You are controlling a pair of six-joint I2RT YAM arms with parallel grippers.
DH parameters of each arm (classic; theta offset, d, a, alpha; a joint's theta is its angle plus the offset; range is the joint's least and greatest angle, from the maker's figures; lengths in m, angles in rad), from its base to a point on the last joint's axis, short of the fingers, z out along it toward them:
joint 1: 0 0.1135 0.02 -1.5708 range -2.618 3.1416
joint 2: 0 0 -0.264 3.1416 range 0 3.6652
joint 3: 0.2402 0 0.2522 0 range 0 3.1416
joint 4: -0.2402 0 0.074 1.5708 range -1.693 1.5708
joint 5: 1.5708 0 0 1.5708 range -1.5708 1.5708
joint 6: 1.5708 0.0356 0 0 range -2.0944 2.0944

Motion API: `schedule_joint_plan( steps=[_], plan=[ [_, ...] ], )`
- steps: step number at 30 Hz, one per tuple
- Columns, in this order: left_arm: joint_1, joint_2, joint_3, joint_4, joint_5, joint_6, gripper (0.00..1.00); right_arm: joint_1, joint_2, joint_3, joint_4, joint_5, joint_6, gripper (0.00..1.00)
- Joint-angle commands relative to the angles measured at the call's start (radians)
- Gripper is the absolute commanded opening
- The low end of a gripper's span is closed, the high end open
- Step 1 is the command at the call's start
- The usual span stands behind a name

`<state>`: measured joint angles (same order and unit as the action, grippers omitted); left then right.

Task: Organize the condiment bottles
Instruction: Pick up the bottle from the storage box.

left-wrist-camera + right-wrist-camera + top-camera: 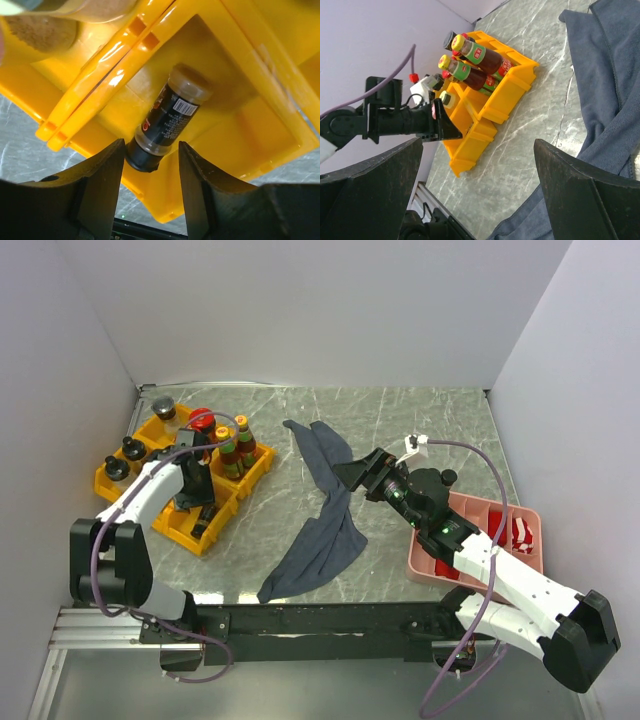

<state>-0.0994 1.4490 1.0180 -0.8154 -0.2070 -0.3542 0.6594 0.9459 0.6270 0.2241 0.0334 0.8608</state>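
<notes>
The condiment bottles stand in joined yellow bins (168, 525) at the left: a red-lidded jar (202, 418), two orange-capped sauce bottles (241, 436), black-capped small bottles (132, 447) and a silver-capped shaker (163, 407). A dark black-capped bottle (167, 120) lies on its side in the near bin (250, 125). My left gripper (150, 144) hangs over it, jaws apart around the cap end, with a gap at the right finger. My right gripper (352, 478) stands wide open and holds nothing above the cloth. The right wrist view shows the sauce bottles (480, 55) and bins (480, 135).
A grey-blue cloth (325, 530) lies crumpled across the middle of the marble table, also under my right gripper (479, 144). A pink tray (425, 558) with red packets (520, 532) sits at the right, under the right arm. White walls close the table's sides.
</notes>
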Motion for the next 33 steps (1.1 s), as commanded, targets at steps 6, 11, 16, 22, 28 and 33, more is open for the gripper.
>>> schedule_joint_plan(
  steps=[6,11,16,22,28,33],
  plan=[
    [-0.019,0.007,-0.021,0.064,-0.011,0.09,0.52,0.002,-0.009,-0.009,0.057,-0.012,-0.011,1.0],
    [-0.023,0.039,-0.024,0.073,0.01,0.1,0.53,0.0,-0.003,-0.021,0.078,-0.012,0.0,1.0],
    [-0.036,0.102,-0.019,0.071,0.003,0.1,0.54,0.002,0.014,-0.015,0.08,-0.023,-0.003,1.0],
    [-0.037,0.145,-0.018,0.084,0.001,0.092,0.56,0.002,-0.004,-0.024,0.077,-0.003,-0.008,1.0],
    [-0.037,0.168,-0.024,0.088,0.008,0.086,0.42,0.0,-0.015,-0.026,0.07,0.005,-0.008,1.0],
    [-0.037,0.148,0.007,0.045,-0.009,0.067,0.18,0.002,-0.019,-0.026,0.067,0.003,-0.012,1.0]
  ],
)
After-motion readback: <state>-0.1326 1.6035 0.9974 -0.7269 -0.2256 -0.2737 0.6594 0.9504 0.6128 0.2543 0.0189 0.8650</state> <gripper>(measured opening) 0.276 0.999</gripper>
